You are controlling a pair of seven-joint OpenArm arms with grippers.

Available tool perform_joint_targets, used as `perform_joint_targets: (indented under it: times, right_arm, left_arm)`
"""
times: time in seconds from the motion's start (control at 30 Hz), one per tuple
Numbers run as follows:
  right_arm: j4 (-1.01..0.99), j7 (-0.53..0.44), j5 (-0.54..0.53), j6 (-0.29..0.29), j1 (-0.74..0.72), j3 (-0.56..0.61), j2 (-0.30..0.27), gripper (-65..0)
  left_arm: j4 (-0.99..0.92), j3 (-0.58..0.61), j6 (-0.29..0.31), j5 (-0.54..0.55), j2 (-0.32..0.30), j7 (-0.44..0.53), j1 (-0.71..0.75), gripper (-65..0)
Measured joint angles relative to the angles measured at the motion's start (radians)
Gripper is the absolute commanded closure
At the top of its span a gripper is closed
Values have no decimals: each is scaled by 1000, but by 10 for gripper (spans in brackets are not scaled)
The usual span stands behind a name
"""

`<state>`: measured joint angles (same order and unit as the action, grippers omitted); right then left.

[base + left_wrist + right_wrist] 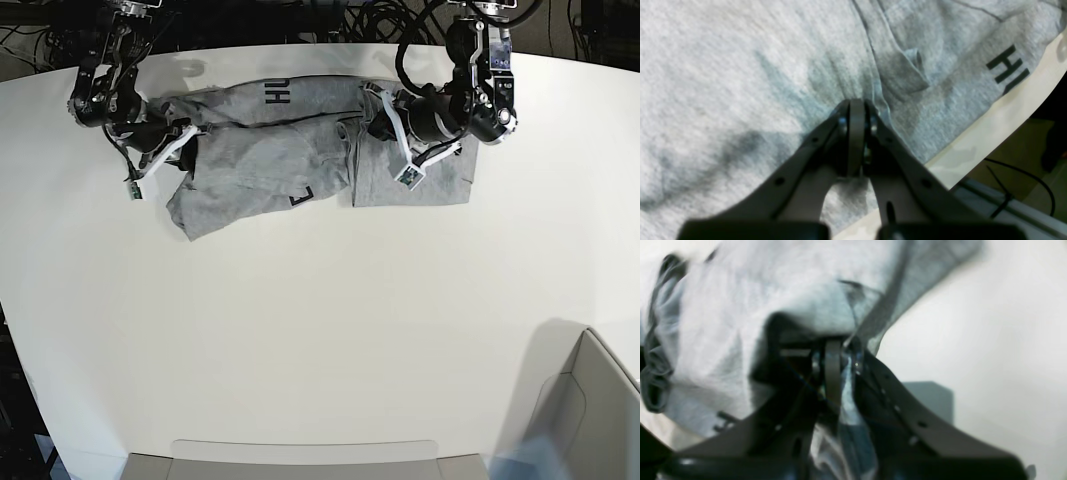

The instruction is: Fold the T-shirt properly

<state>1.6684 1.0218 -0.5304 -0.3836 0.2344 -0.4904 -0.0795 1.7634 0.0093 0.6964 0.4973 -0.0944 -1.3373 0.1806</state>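
Observation:
The heather-grey T-shirt (290,150) lies crumpled along the far side of the white table (320,330), with black lettering showing near its top edge (277,93). My left gripper (376,98) is shut on a bunched fold of the T-shirt; in the left wrist view (857,103) its jaws pinch the cloth (740,83) beside black letters (1007,66). My right gripper (190,132) is shut on the shirt's left end; in the right wrist view (833,345) the cloth (740,306) drapes over the blurred jaws and hangs between them.
The table's far edge (1007,110) runs close behind the shirt, with cables (330,20) beyond it. A grey bin (590,410) stands at the front right corner. A flat grey tray (300,460) sits at the front edge.

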Motion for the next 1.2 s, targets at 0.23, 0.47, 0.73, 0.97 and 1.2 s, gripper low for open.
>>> perform_joint_targets:
  times: [0.23, 0.47, 0.73, 0.97, 1.2]
  right_arm:
    - [0, 0, -5, 0, -13, -48, -31, 0]
    - [0, -9, -2, 7, -13, -86, -34, 0]
    - [3, -9, 0, 7, -13, -93, -36, 0]
    - [185, -8, 11, 14, 5, -36, -18, 0]
    - [229, -8, 8, 101, 21, 150, -10, 0]
  left_arm:
    - [53, 0, 0, -10, -9, -59, 12, 0]
    - [121, 0, 0, -19, -34, -69, 29, 0]
    - [119, 0, 0, -23, -39, -69, 35, 0]
    - [120, -140, 0, -16, -36, -63, 54, 0]
    - [120, -254, 0, -25, -153, -65, 92, 0]
